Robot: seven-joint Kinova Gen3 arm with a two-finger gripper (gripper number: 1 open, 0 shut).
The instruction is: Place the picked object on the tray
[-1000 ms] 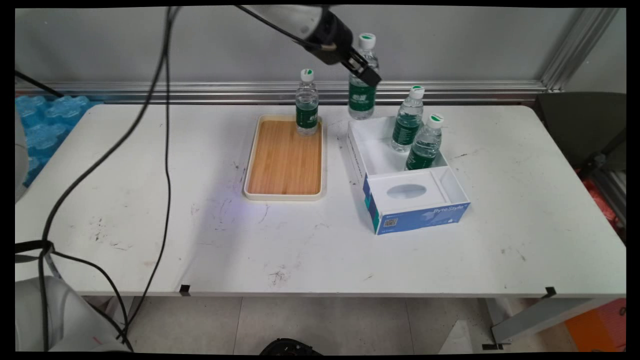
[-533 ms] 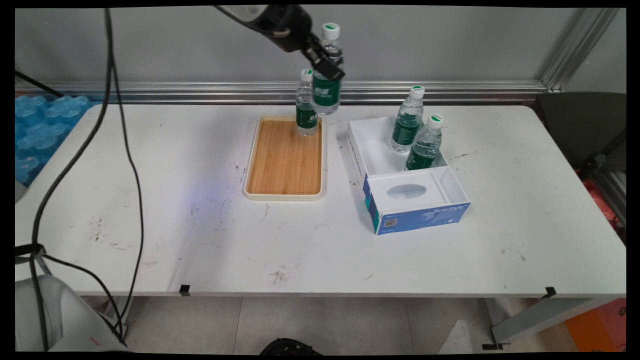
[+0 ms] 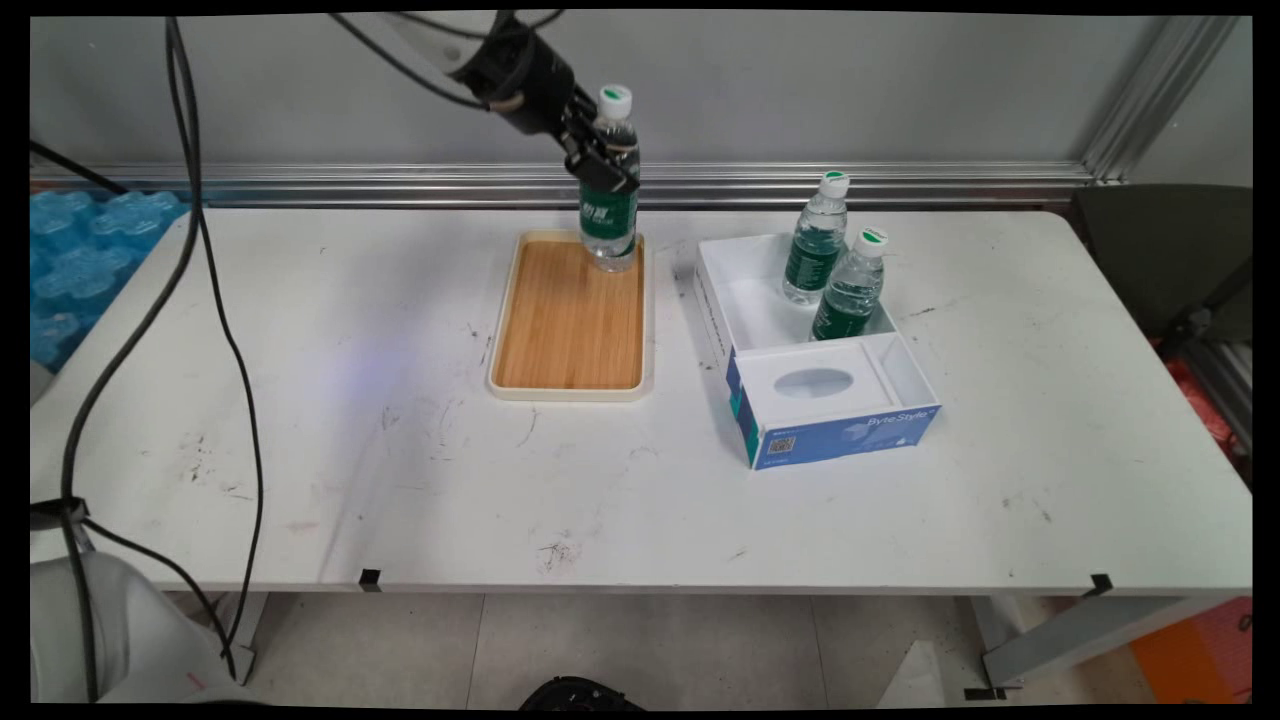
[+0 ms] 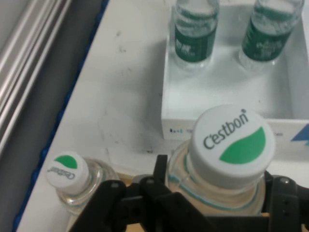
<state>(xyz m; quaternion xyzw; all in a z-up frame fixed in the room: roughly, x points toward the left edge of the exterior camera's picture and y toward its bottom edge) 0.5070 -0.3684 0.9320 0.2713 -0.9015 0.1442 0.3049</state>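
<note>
Your gripper (image 3: pixel 603 160) has a water bottle (image 3: pixel 608 200) up in the air over the far end of the wooden tray (image 3: pixel 570 318).

Look at the tray first. The bottle you hold hangs upright, and its bottom is just above the tray's far right corner. The gripper is closed tight on the bottle's upper body, below the neck, so the bottle cannot tip or slip. In the hand view a second bottle (image 4: pixel 67 171) stands right beside it. From the front, your bottle hides that one. To the right of the tray sits a white and blue box (image 3: pixel 815 350) on the desk (image 3: pixel 300 400). Two more bottles (image 3: pixel 835 265) stand at its far end, close together. The box walls keep them from falling over.
</note>
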